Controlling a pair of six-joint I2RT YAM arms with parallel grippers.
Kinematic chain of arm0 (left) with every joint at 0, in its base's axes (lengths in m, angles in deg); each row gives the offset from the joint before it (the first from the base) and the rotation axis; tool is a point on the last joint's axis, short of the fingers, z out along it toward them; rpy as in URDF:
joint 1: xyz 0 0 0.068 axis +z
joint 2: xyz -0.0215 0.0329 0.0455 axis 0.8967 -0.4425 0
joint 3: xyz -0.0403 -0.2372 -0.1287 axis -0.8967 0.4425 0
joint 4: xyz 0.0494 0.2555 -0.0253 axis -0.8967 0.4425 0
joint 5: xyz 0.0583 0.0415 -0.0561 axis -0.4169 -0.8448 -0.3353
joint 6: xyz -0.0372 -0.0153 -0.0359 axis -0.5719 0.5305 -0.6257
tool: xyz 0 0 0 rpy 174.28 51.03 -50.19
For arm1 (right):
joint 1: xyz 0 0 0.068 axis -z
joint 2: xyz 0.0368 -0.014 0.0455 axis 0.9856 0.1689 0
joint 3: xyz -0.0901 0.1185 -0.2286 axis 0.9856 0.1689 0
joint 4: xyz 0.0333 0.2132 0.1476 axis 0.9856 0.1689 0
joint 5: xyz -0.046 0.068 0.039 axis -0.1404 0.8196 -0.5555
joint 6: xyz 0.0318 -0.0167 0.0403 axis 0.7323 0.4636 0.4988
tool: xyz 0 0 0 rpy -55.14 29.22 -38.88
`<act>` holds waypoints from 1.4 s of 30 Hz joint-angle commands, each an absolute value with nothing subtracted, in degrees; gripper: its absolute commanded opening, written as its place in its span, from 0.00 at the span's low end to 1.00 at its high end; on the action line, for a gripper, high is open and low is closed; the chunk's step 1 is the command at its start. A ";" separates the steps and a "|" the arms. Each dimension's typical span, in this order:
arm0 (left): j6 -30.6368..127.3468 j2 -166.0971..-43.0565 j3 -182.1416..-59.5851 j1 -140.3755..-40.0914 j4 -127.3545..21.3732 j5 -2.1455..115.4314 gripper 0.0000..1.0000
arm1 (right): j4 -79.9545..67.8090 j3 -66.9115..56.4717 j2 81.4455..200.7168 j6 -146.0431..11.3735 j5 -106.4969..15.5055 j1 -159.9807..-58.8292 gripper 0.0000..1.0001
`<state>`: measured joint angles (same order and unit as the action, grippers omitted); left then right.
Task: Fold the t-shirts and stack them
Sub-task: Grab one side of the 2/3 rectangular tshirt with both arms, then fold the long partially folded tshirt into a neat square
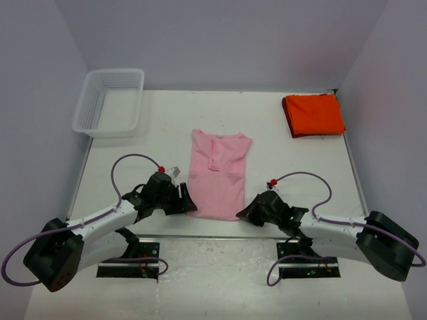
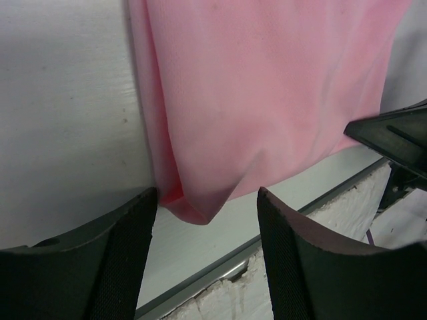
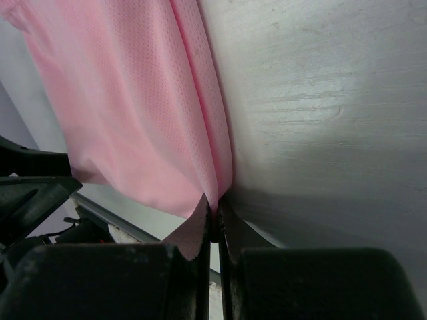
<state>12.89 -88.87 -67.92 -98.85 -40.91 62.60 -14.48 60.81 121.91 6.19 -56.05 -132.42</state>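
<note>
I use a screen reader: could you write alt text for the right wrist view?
The right tool is closed on the near corner of a light pink t-shirt, which lies folded lengthwise on a white table.

We see soft, even light from above in the top view, with faint, short shadows. In the right wrist view, pale glare lies on the table at upper right, and the pink shirt shows a sharp weave. In the left wrist view, the dark fingers blur at the bottom edge.
</note>
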 commanded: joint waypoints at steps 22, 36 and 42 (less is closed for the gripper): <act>11.15 -88.15 -66.89 -102.76 -41.05 61.12 0.00 | -1.31 61.80 124.43 4.34 -60.60 -132.84 0.00; 14.67 -87.01 -66.71 -102.93 -39.64 65.60 0.01 | 6.24 59.27 118.45 1.35 -63.76 -136.08 0.00; 15.29 -82.53 -69.34 -104.69 -38.67 66.93 0.00 | 14.41 51.37 115.82 -1.11 -67.98 -140.30 0.00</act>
<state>13.08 -85.03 -66.87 -103.79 -40.82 66.25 1.60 55.47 116.84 2.01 -61.17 -138.76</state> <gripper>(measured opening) 0.026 0.011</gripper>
